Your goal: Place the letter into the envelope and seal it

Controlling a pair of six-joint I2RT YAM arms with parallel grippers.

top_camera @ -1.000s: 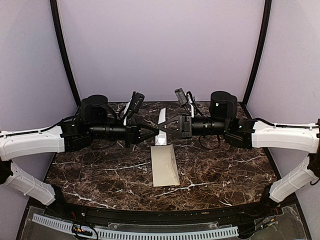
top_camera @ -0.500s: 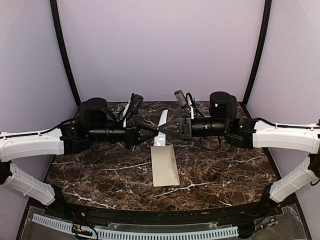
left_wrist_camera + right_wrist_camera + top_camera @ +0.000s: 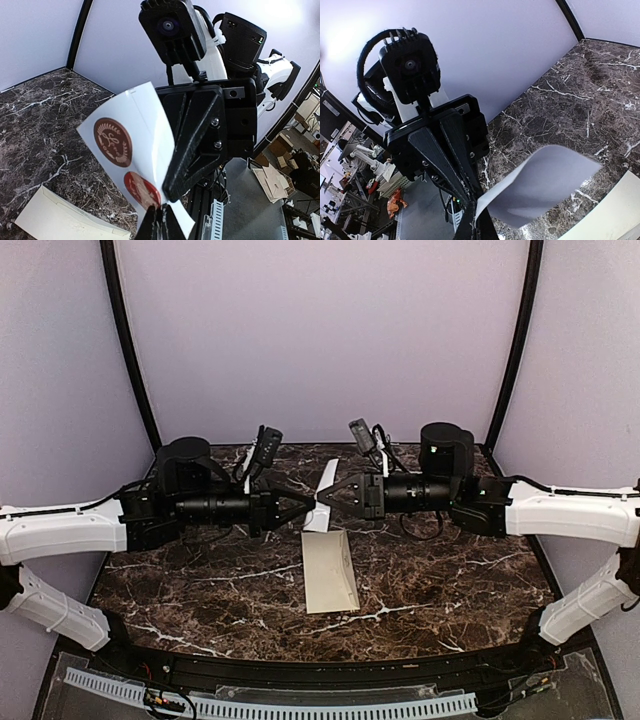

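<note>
A white sticker sheet (image 3: 322, 490) hangs in the air between both grippers, above the far end of the cream envelope (image 3: 330, 570), which lies flat on the marble table (image 3: 200, 580). The left wrist view shows a brown round seal (image 3: 112, 141) and a red round seal (image 3: 142, 189) on the sheet. My left gripper (image 3: 160, 220) is just opening at the sheet's lower edge, right at the red seal. My right gripper (image 3: 477, 226) is shut on the same sheet from the other side, showing its blank back (image 3: 540, 187). The tan bordered letter is not in view.
The two grippers meet tip to tip (image 3: 318, 500) over the table's back middle. The envelope's corner shows in the left wrist view (image 3: 60, 220) and the right wrist view (image 3: 615, 215). Purple walls enclose the back and sides. A cable tray (image 3: 270, 705) runs along the near edge.
The left arm has drawn back slightly to the left. The sheet stays pinched in the right gripper and has tilted a little. The envelope has not moved.
</note>
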